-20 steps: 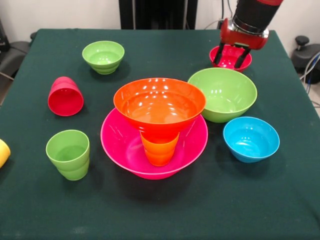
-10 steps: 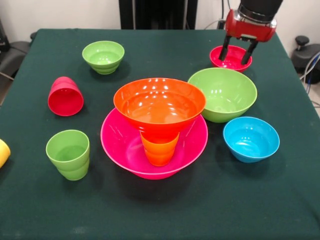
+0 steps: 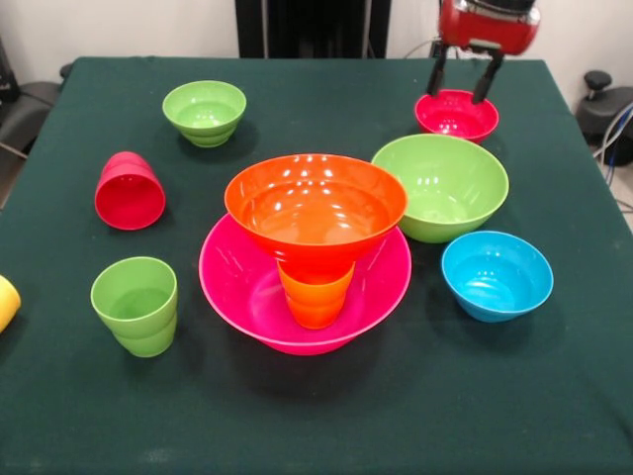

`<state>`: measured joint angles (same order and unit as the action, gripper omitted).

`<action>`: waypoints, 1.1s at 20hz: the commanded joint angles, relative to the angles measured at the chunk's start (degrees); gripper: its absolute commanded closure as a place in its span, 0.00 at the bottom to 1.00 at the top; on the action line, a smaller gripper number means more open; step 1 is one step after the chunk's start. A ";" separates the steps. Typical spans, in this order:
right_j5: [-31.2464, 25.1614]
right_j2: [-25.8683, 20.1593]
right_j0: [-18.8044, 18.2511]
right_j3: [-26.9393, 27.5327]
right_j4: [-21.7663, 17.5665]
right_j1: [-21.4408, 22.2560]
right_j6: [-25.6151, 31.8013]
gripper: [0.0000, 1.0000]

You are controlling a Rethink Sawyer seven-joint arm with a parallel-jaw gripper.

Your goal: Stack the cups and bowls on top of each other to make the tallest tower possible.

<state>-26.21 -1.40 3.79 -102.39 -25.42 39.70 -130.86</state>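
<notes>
The tower stands mid-table: a very large pink bowl (image 3: 237,287) holds an upright orange cup (image 3: 316,295), and a large orange bowl (image 3: 315,208) rests on that cup. My gripper (image 3: 461,81) hangs open and empty just above the far rim of the small red bowl (image 3: 456,115) at the far right. A large green bowl (image 3: 441,185) and a small blue bowl (image 3: 497,274) sit right of the tower. On the left are a small green bowl (image 3: 205,111), a red cup (image 3: 129,190) lying on its side, an upright green cup (image 3: 135,304), and a yellow cup (image 3: 6,302) cut off by the edge.
A dark green cloth (image 3: 326,416) covers the table. A black post (image 3: 312,28) rises behind the far edge.
My gripper has risen straight up from around the small red bowl, still open. The red bowl stayed on the table and nothing else moved.
</notes>
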 commanded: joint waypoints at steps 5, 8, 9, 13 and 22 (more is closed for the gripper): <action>-1.54 -4.54 -4.03 -3.74 -0.63 1.88 2.02 0.00; -2.04 -5.78 -3.08 0.21 -0.34 -1.82 1.75 0.00; -1.65 -6.02 -2.78 1.21 -0.44 -2.82 1.61 0.00; -1.08 -7.01 -1.11 5.73 0.12 -6.20 0.92 0.00; -3.91 -3.97 3.41 6.98 0.58 -6.05 -1.37 0.00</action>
<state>-26.21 -1.88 5.00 -98.98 -25.41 36.29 -130.86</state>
